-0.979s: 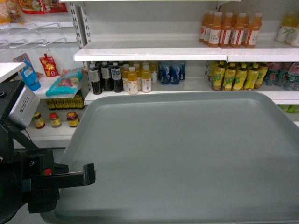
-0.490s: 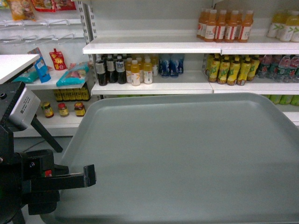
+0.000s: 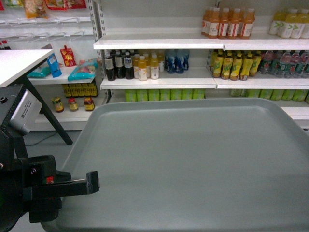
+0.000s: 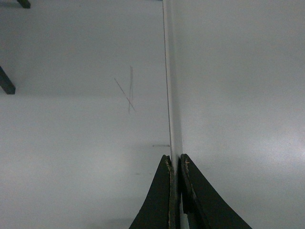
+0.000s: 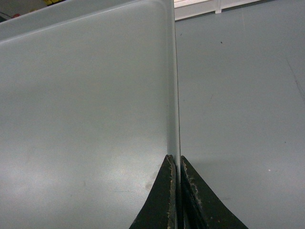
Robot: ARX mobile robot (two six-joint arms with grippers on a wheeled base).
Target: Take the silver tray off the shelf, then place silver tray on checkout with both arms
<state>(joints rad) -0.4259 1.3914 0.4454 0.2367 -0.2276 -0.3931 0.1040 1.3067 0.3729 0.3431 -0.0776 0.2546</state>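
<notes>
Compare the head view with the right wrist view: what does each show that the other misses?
Only the head view shows the stocked shelf, a white tabletop at left and the left gripper at the tray's left edge. Only the right wrist view shows the right gripper pinching the tray's rim, with grey floor beyond. Both show the tray held up, nothing on it.

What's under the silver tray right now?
Mostly grey floor shows past the silver tray rim in both wrist views, with each claw, left and right, pinching an edge. What lies directly below the tray's middle is covered.
</notes>
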